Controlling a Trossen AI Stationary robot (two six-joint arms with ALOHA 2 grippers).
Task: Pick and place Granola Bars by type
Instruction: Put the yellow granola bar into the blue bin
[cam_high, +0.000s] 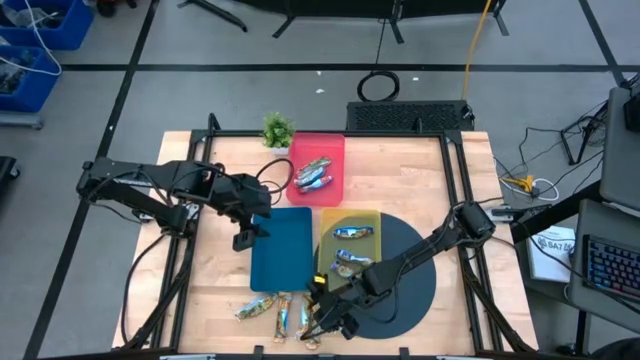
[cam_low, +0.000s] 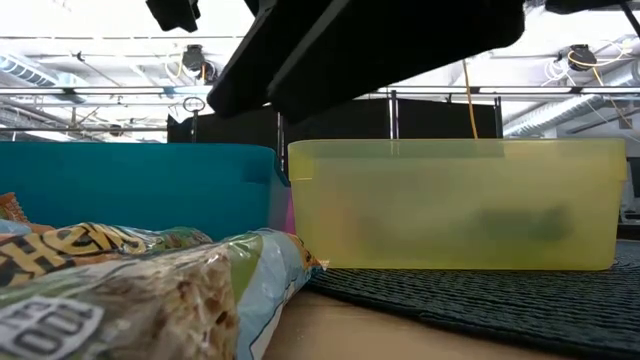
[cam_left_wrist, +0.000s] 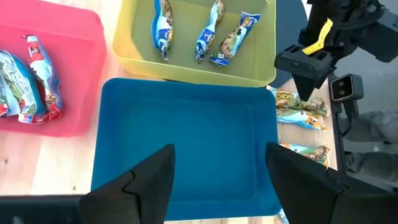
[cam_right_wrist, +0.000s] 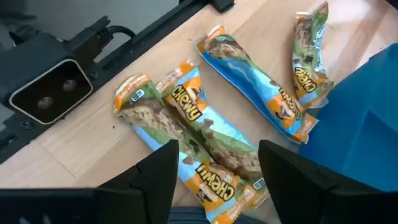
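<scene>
Four granola bars are lying near the table's front edge beneath your right gripper, fingers spread, holding nothing; two are touching, so you're risking pinching both together.

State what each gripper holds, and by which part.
Nothing is held. The right gripper hangs open above the granola bars on the table; the left gripper is open over the blue tray.
</scene>
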